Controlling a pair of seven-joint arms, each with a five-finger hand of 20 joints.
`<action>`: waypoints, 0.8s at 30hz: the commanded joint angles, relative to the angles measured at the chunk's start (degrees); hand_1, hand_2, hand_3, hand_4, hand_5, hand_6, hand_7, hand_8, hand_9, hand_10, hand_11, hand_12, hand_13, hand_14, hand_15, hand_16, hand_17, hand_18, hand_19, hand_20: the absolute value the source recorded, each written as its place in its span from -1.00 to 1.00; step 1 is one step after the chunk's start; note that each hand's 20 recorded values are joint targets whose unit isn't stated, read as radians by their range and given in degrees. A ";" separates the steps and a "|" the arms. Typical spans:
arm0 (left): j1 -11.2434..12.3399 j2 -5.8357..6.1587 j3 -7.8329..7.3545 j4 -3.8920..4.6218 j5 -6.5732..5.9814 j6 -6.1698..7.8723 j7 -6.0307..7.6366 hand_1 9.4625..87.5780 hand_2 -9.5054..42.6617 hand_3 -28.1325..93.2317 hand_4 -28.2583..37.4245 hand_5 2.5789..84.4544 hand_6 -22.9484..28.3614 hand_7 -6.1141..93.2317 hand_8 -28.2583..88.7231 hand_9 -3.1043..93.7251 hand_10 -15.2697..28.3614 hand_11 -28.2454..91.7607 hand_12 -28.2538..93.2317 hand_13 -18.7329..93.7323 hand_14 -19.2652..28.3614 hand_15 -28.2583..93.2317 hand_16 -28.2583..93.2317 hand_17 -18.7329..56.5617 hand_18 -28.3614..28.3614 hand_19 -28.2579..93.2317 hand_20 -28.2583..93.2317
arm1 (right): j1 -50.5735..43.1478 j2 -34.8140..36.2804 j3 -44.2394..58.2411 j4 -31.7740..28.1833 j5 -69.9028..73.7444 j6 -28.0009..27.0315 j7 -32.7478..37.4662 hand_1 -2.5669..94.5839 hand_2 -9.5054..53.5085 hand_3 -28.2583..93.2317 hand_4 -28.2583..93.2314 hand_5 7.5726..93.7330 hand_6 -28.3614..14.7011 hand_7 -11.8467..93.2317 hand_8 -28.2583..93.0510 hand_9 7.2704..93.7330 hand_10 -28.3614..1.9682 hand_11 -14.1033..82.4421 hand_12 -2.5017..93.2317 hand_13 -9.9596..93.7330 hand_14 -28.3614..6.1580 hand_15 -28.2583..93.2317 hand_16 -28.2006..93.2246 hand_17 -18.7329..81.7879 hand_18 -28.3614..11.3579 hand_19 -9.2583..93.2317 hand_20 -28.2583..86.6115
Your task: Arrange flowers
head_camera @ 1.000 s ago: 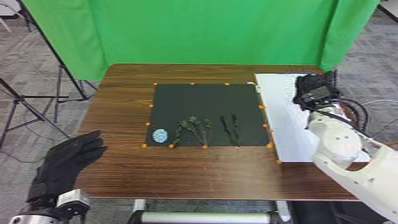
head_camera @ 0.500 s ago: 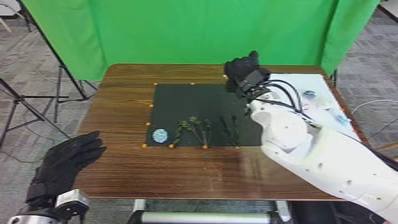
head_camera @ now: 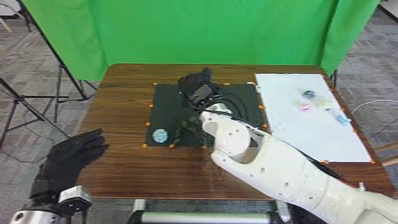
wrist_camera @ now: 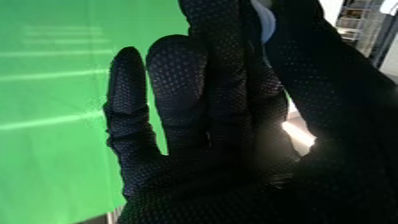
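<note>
I have the dark green flower stems [head_camera: 188,131] lying in a loose cluster on the black mat [head_camera: 164,106], toward its near edge, partly hidden alongside my right forearm. Just to the left of them, near the mat's near left corner, sits a pale blue speckled oval [head_camera: 160,135]. Farther out over the mat, beyond the stems, is my right hand [head_camera: 197,90], its forearm crossing above the mat from the right. From the wrist camera I see its fingers [wrist_camera: 178,75] long and extended, the thumb [wrist_camera: 311,65] beside them; a pale curved strip [wrist_camera: 266,22] shows between the two, and I can't tell whether it is held. Small orange markers [head_camera: 145,145] dot the mat's border. To the right of the mat a white sheet [head_camera: 311,137] carries a small bluish-gray piece [head_camera: 309,94], a pink piece [head_camera: 305,107] nearer me, and a pale blue piece [head_camera: 343,120] near the right edge. My left hand [head_camera: 67,157] is well apart from the stems, by the left edge of the brown wooden counter [head_camera: 115,170], open with its fingers loosely extended. Behind the counter hangs a green backdrop [head_camera: 213,35]
</note>
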 commanded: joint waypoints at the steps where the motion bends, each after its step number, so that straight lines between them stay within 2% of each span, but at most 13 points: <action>1: -2.98 0.82 0.48 0.86 0.62 -1.62 -1.08 -0.53 -0.46 0.77 -0.62 0.04 0.42 -0.53 -0.68 -0.15 0.70 0.04 -0.38 -0.22 1.00 0.51 -0.77 -0.74 0.81 0.47 -0.34 | -4.91 -5.39 1.88 1.49 -0.34 -1.81 -2.05 0.10 -0.93 0.70 -1.00 0.48 0.44 0.10 -0.56 0.81 0.37 -0.22 -0.26 0.43 0.23 0.63 -0.02 -0.21 -0.62 0.72 -0.01; 6: -4.28 1.08 0.36 1.17 0.97 -2.22 -1.79 -0.53 -0.46 0.77 -0.62 0.04 0.42 -0.53 -0.68 -0.15 0.70 0.04 -0.38 -0.22 1.00 0.51 -0.77 -0.74 0.81 0.47 -0.34 | -5.99 -6.74 2.74 2.51 0.66 -2.69 -0.98 0.09 -0.92 0.70 -1.00 0.47 0.45 0.09 -0.58 0.80 0.38 -0.21 -0.27 0.42 0.22 0.64 -0.03 -0.21 -0.62 0.71 -0.01; 8: -4.00 1.28 0.08 1.26 0.76 -2.12 -1.32 -0.53 -0.46 0.78 -0.63 0.04 0.42 -0.53 -0.68 -0.15 0.70 0.04 -0.38 -0.22 1.00 0.51 -0.77 -0.75 0.81 0.47 -0.34 | -5.96 -6.92 2.20 2.75 1.29 -2.30 -0.11 0.09 -0.92 0.69 -1.00 0.47 0.45 0.10 -0.59 0.80 0.38 -0.20 -0.28 0.42 0.22 0.64 -0.03 -0.21 -0.62 0.71 -0.01; 9: -4.19 1.08 0.09 1.16 0.93 -2.15 -1.87 -0.53 -0.46 0.78 -0.63 0.04 0.42 -0.53 -0.68 -0.15 0.70 0.04 -0.38 -0.22 1.00 0.51 -0.77 -0.75 0.81 0.47 -0.34 | -6.43 -7.22 2.65 2.86 1.12 -2.59 -0.30 0.09 -0.92 0.68 -1.00 0.47 0.46 0.10 -0.59 0.80 0.38 -0.20 -0.28 0.42 0.21 0.64 -0.04 -0.22 -0.62 0.71 -0.01; 10: -4.66 1.35 0.32 1.36 0.84 -2.15 -1.64 -0.53 -0.47 0.78 -0.63 0.04 0.42 -0.53 -0.68 -0.15 0.70 0.04 -0.38 -0.22 1.00 0.51 -0.77 -0.75 0.81 0.47 -0.34 | -6.42 -7.46 3.09 3.12 0.98 -2.52 -0.53 0.08 -0.92 0.68 -1.00 0.47 0.46 0.10 -0.60 0.80 0.38 -0.20 -0.28 0.42 0.21 0.64 -0.04 -0.22 -0.62 0.71 -0.01; 11: -4.94 1.03 0.20 1.34 1.15 -2.61 -2.32 -0.53 -0.46 0.78 -0.63 0.04 0.42 -0.53 -0.68 -0.15 0.70 0.04 -0.38 -0.21 1.00 0.51 -0.77 -0.75 0.81 0.47 -0.34 | -6.67 -7.59 3.10 3.26 0.84 -2.35 -0.32 0.08 -0.93 0.68 -1.00 0.47 0.46 0.11 -0.60 0.79 0.38 -0.19 -0.28 0.42 0.20 0.64 -0.04 -0.22 -0.62 0.71 -0.01; 15: -5.94 1.07 0.60 1.67 1.29 -2.93 -2.68 -0.53 -0.46 0.78 -0.63 0.04 0.42 -0.53 -0.68 -0.15 0.71 0.04 -0.38 -0.21 1.00 0.51 -0.77 -0.75 0.81 0.47 -0.34 | -6.84 -7.99 3.25 3.31 1.29 -3.24 0.29 0.07 -0.93 0.69 -1.00 0.45 0.46 0.12 -0.60 0.78 0.39 -0.19 -0.29 0.41 0.20 0.65 -0.05 -0.23 -0.61 0.70 -0.01; 20: -5.99 1.11 0.57 1.67 1.32 -2.95 -2.67 -0.53 -0.46 0.78 -0.63 0.04 0.42 -0.53 -0.68 -0.15 0.70 0.04 -0.38 -0.22 1.00 0.51 -0.77 -0.75 0.81 0.47 -0.34 | -6.69 -8.40 3.05 3.56 1.37 -3.78 0.51 0.02 -0.98 0.68 -1.00 0.37 0.43 0.14 -0.61 0.72 0.39 -0.19 -0.30 0.38 0.18 0.66 -0.09 -0.24 -0.62 0.70 0.00; 24: -6.60 0.79 0.76 1.78 1.66 -3.49 -3.22 -0.53 -0.46 0.78 -0.64 0.04 0.42 -0.53 -0.68 -0.15 0.70 0.04 -0.38 -0.22 1.00 0.51 -0.77 -0.75 0.81 0.47 -0.34 | -6.81 -8.48 3.60 4.01 0.55 -4.14 0.33 0.00 -0.99 0.68 -1.00 0.33 0.40 0.15 -0.61 0.67 0.34 -0.15 -0.32 0.36 0.14 0.68 -0.12 -0.25 -0.62 0.69 0.01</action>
